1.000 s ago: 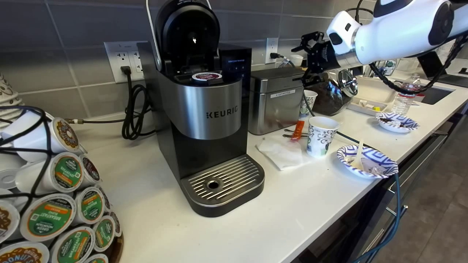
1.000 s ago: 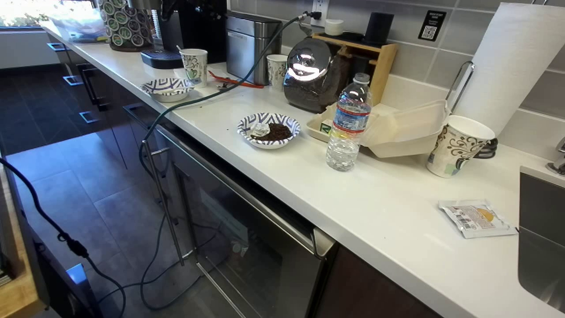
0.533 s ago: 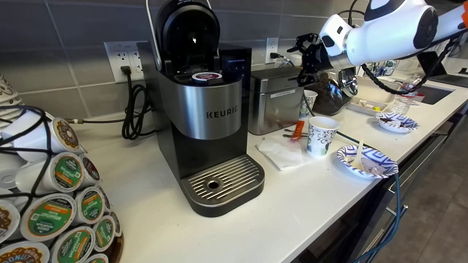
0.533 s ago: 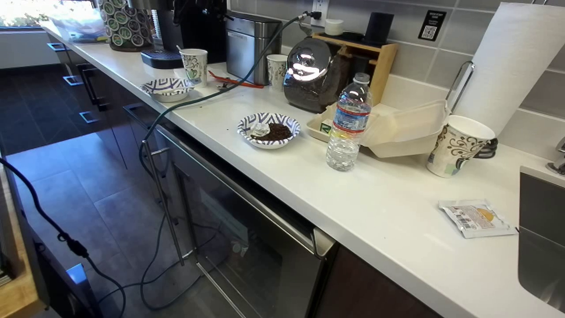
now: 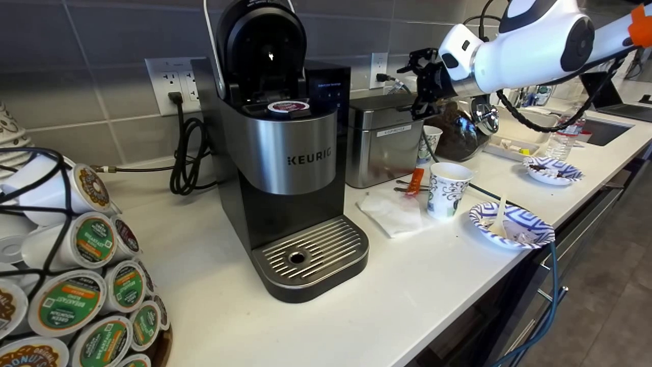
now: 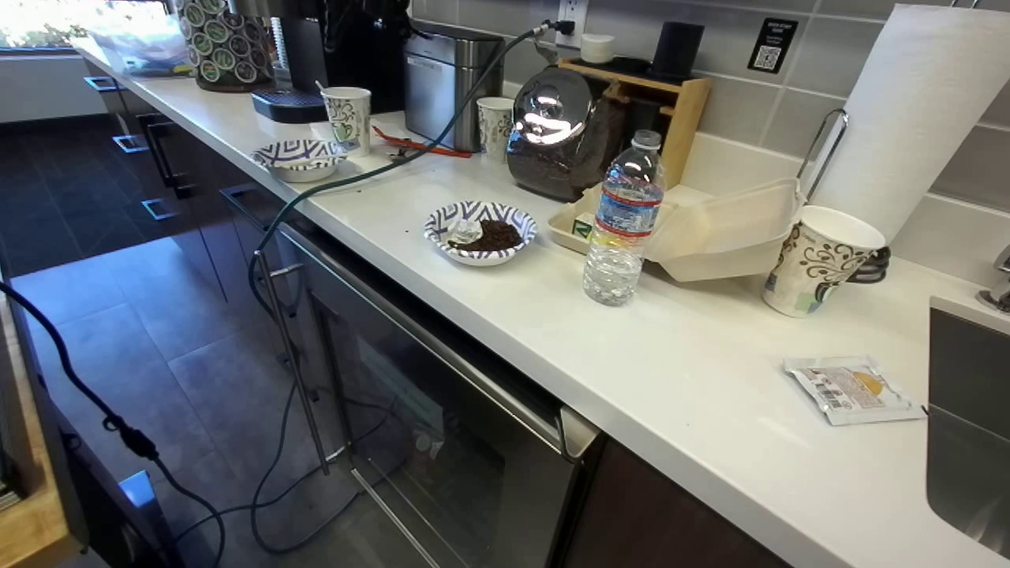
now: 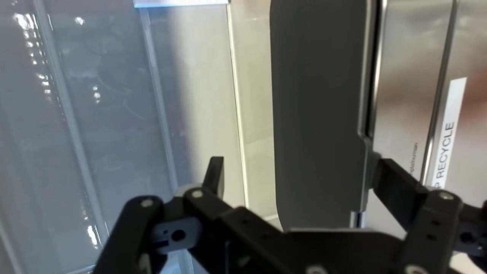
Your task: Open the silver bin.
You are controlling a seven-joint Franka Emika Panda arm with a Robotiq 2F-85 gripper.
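Two fingers (image 7: pixel 215 177) of one gripper (image 7: pixel 302 170) seen spread; one silver bin (image 5: pixel 389 153), lid (image 7: pixel 315 95) closed, seen ahead; two bowls (image 5: pixel 530 220) seen lower than gripper.

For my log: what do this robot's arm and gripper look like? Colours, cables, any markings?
The arm is white with dark panels, a dark round cap at one joint, a bright orange patch and a metallic collar by the gripper. A thick black cable loops beneath. The gripper is black, with jointed fingers and silvery screws.
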